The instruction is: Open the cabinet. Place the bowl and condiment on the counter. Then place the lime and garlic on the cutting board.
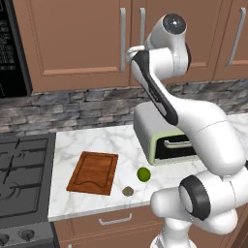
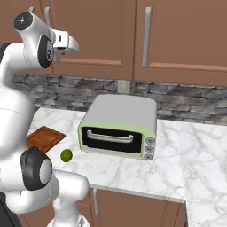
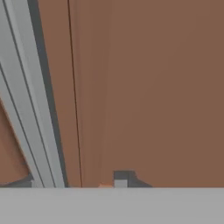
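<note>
The cabinet (image 1: 77, 43) is shut. The gripper (image 3: 74, 186) is raised against its handle (image 3: 30, 109); whether a grasp is established cannot be told. The lime (image 1: 143, 174) and garlic (image 1: 128, 191) are beside the cutting board (image 1: 93, 172) on the worktop (image 1: 97, 140).

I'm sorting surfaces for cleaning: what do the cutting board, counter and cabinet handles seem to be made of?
The cutting board looks like reddish-brown wood with a matte finish and a groove near its edge. The counter looks like polished white marble, going by its grey veins. The cabinet handle looks like brushed silver metal, though a render leaves that open.
</note>
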Available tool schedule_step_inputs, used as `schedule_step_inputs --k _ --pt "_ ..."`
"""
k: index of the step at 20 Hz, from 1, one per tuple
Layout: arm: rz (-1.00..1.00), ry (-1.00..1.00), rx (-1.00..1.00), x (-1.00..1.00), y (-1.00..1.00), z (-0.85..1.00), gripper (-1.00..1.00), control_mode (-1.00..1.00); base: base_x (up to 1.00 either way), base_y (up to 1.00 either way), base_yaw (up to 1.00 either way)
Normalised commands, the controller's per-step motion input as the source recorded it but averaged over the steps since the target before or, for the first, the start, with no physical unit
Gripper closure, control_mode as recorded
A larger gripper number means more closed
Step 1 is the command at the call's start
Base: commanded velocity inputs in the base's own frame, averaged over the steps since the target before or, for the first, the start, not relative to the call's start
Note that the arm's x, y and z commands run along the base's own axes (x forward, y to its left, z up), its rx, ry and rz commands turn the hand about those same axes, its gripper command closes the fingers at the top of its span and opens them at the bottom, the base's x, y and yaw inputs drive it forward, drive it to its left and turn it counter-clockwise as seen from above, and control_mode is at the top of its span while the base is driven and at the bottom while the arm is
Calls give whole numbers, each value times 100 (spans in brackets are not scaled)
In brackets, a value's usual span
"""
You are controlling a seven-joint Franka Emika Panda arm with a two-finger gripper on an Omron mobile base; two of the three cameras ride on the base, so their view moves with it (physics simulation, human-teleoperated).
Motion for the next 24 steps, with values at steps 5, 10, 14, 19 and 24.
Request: schedule_step_inputs --k 5,10,14,19,24 --pt "-11 0 0 -83 -54 32 100 -100 0 0 0" --pt "-15 1 0 -100 -75 1 100 -100 0 0 0" --pt "-14 0 0 -100 -97 0 100 -100 0 0 0" --pt "-8 0 0 -100 -100 0 100 -100 0 0 0" --pt "-6 0 0 -100 -100 0 100 -100 0 0 0"
